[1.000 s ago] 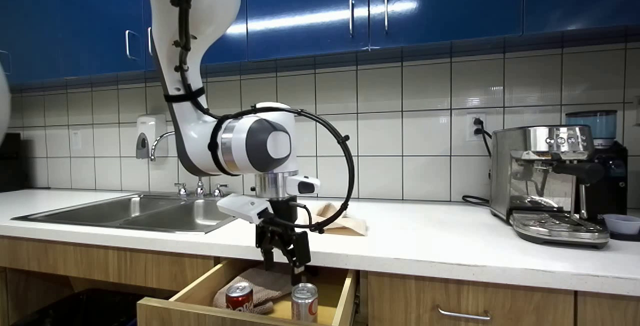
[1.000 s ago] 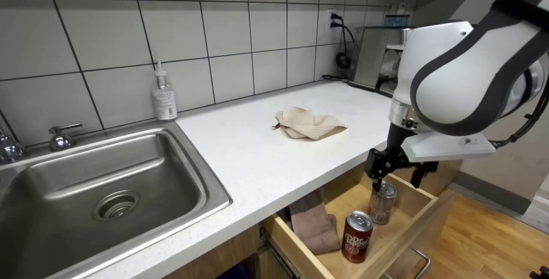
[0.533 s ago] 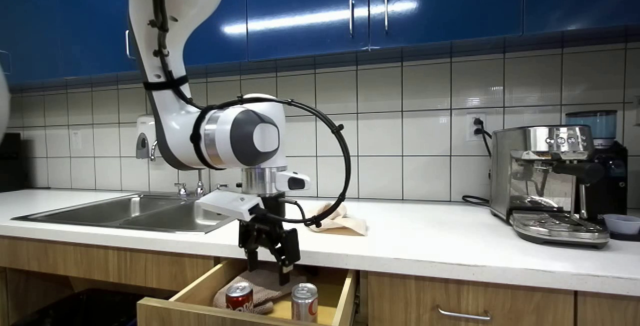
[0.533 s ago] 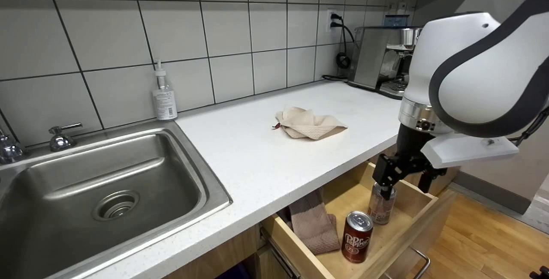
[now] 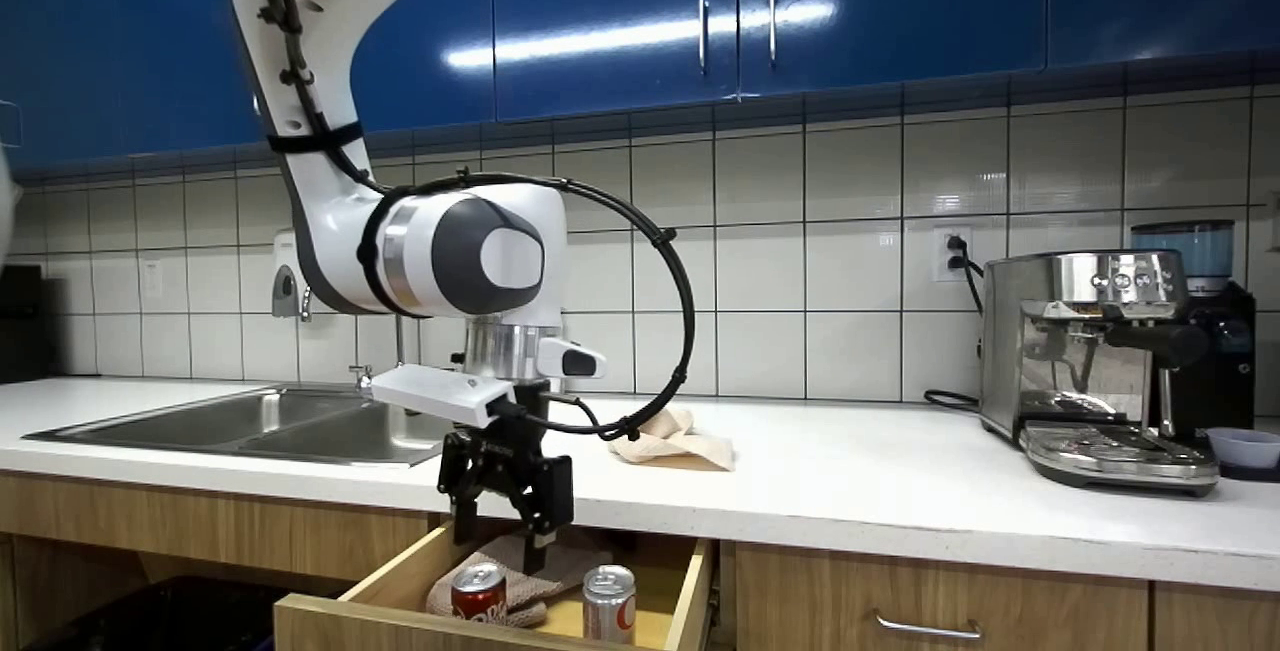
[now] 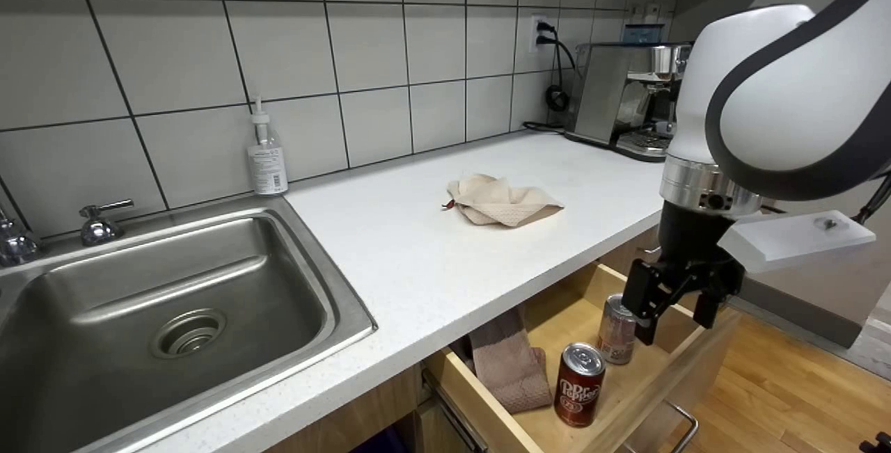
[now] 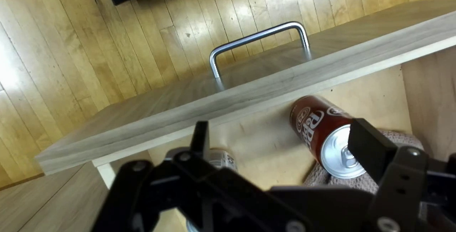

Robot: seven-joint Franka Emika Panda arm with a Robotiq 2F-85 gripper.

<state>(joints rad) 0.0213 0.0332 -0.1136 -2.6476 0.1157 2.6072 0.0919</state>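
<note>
My gripper (image 5: 500, 546) is open and empty, pointing down above the pulled-out drawer (image 6: 480, 401); it also shows in an exterior view (image 6: 675, 328). A dark red Dr Pepper can (image 6: 580, 383) stands upright in the drawer near its front. In the wrist view, one finger (image 7: 370, 146) overlaps the lid of this red can (image 7: 317, 128). A silver can (image 5: 609, 603) stands upright beside it, mostly hidden behind the other finger in the wrist view. A brown cloth (image 6: 511, 362) lies in the drawer next to the red can. The gripper appears to touch nothing.
A beige cloth (image 6: 501, 202) lies on the white counter, with a small dark red thing (image 6: 449, 205) at its edge. A steel sink (image 6: 348, 293), a soap bottle (image 6: 268, 164) and a coffee machine (image 5: 1090, 371) are around. The drawer handle (image 7: 256, 37) sticks out in front.
My gripper has moved left in one exterior view and right and slightly down in the other, towards the side of the red can. It stays open. The cans and cloths have not moved.
</note>
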